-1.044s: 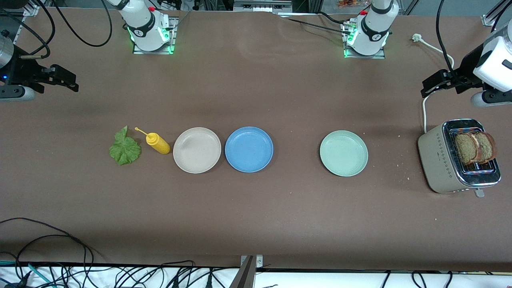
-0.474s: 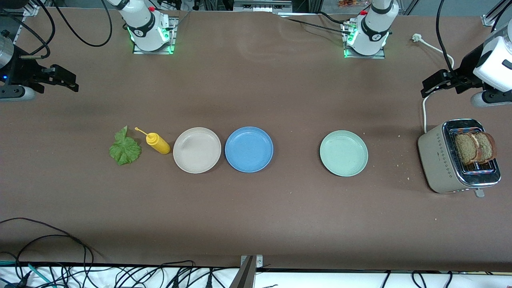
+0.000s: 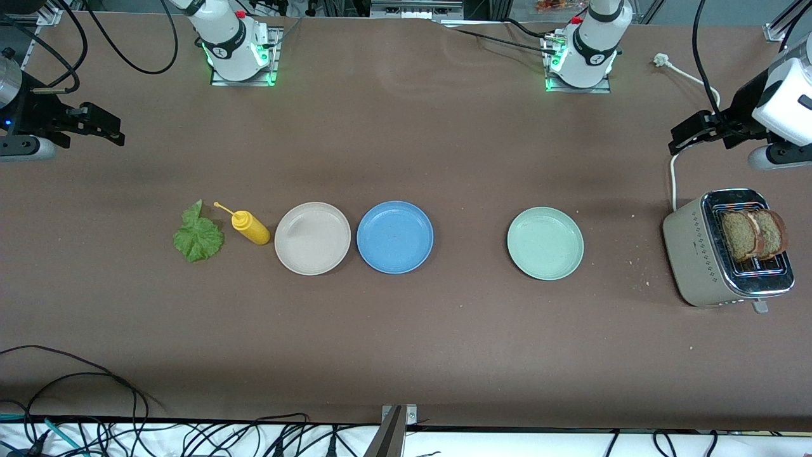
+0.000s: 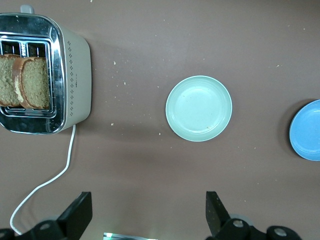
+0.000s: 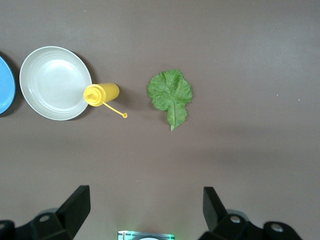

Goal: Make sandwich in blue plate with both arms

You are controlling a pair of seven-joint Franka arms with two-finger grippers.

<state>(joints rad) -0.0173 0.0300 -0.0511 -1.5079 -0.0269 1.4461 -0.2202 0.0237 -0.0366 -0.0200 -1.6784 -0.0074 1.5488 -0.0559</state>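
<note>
I'm seeing the blue plate [image 4: 306, 131] cut by the edge in the left wrist view, and in the right wrist view too. The 2 bread slices [image 3: 753, 233] sit half sunk in the toaster [image 3: 698, 254], lower halves hidden. Both arms run off frame at the bench ends in the front view.

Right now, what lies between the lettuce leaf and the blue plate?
In the front view, the yellow squeeze bottle and then the beige plate lie between the lettuce leaf and the blue plate.
</note>
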